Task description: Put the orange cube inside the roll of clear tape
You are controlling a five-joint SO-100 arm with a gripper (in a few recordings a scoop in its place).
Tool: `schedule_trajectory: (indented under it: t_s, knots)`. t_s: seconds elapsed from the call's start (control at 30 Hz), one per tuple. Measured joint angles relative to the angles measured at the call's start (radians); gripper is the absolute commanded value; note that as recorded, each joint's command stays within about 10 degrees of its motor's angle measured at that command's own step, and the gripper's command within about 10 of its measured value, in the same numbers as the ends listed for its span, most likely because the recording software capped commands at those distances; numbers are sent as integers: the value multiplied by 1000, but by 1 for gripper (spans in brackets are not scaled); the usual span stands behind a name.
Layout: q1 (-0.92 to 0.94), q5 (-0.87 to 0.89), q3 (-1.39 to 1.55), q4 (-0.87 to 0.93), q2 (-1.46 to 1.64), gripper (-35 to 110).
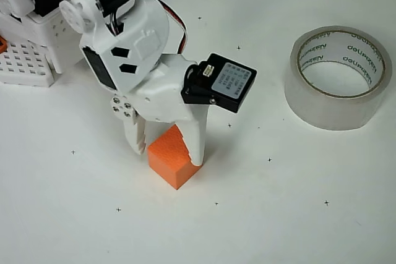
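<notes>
While the cube [175, 159] sits on the white table [297, 214], your gripper [168, 148] stands over it, one finger on each side, touching it; a firm grasp can't be confirmed. Your tape [338, 77] lies flat, well apart at upper right.

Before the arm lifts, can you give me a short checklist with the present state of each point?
1. End effector is placed over the orange cube: ok, one finger stands on each side.
2. Fingers are really pressing on the cube: cannot tell from the overhead view.
3. Cube rests flat on the table: ok.
4. Roll of clear tape lies flat with its hole facing up: ok.
5. Hole of the roll is free: ok, only table shows inside.
6. Way from cube to roll is free: ok.
</notes>
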Motion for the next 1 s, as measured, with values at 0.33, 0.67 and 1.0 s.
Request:
schedule_trajectory:
  t_s: [0.33,0.67,1.0]
  knots:
    - [0,-17,-38,-52,-127,42]
    - [-32,-6,-38,-60,-130,20]
    - [-43,-6,-29,-57,-100,11]
